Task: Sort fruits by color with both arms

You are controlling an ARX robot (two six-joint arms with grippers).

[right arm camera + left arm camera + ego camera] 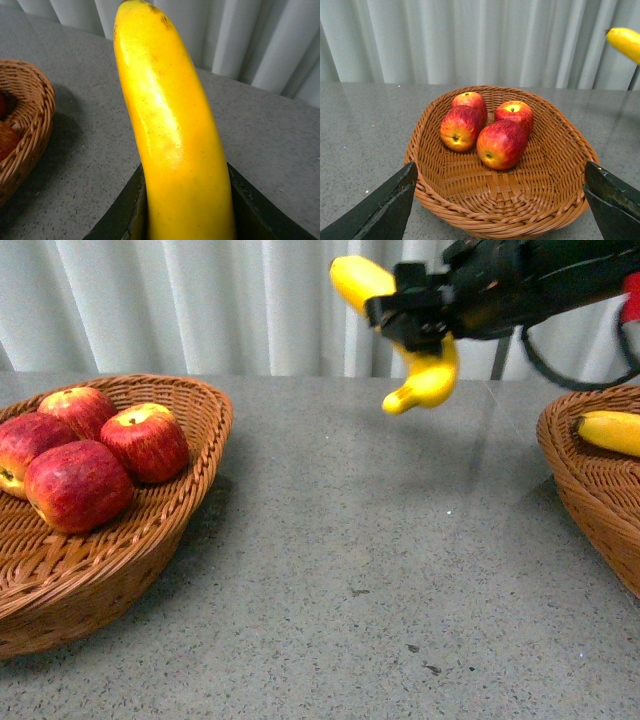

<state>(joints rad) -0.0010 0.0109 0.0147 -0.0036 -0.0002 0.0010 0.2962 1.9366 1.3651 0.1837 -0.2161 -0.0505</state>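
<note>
Several red apples lie in the left wicker basket; they also show in the left wrist view. My right gripper is shut on a yellow banana and holds it high above the table, right of centre; in the right wrist view the banana fills the space between the jaws. A second banana lies in the right basket. My left gripper is open and empty, hovering in front of the apple basket.
The grey speckled table lies between the two baskets. A white curtain hangs behind. The held banana's tip shows in the left wrist view's corner. The left basket's edge shows in the right wrist view.
</note>
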